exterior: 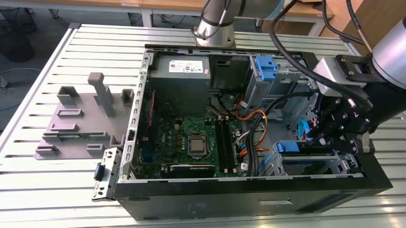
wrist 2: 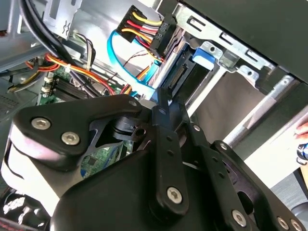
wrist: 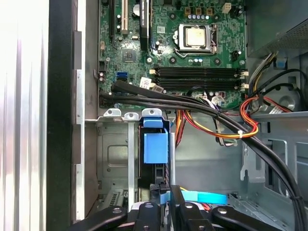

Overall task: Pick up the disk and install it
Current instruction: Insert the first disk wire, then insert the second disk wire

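The black linkage gripper (exterior: 330,137) is hanging over the blue-bracketed black disk (wrist: 155,147) sitting in the grey metal drive cage (wrist: 113,159); I cannot tell its finger state.

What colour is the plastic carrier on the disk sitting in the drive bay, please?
Blue; the disk carrier shows best in the first wrist view.

Robotics lab, slatted aluminium workbench (exterior: 57,52), opened computer case (exterior: 254,190), wooden desks behind
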`<action>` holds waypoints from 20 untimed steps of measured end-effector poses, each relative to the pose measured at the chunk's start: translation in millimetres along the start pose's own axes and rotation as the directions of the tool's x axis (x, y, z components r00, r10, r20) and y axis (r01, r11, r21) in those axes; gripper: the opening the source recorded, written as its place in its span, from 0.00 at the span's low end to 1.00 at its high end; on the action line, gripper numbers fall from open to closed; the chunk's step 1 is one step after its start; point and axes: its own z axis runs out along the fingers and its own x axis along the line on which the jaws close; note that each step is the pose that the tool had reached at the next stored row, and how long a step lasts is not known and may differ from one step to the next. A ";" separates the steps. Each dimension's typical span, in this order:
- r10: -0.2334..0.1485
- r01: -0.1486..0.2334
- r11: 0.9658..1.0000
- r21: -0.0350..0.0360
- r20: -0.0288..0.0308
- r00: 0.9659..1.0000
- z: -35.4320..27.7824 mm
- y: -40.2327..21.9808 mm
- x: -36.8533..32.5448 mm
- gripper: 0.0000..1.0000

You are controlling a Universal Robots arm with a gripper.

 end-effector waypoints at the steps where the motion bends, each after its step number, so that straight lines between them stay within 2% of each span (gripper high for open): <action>1: 0.000 0.000 1.000 0.000 0.000 1.000 -3.5 0.2 -0.2 0.24; 3: 0.000 0.000 1.000 0.000 0.000 1.000 -7.8 0.3 -0.5 0.24; 6: 0.000 0.000 1.000 0.000 0.000 1.000 -7.9 0.0 -0.5 0.24; 12: 0.000 0.000 1.000 0.000 0.000 1.000 -8.5 -12.8 -0.9 0.24; 15: 0.000 0.000 1.000 0.000 0.000 1.000 -8.5 -13.7 -1.0 0.24; 17: 0.000 0.000 1.000 0.000 0.000 1.000 -8.8 -20.1 -1.1 0.24; 20: 0.000 0.000 1.000 0.000 0.000 1.000 -8.7 -20.1 -1.1 0.24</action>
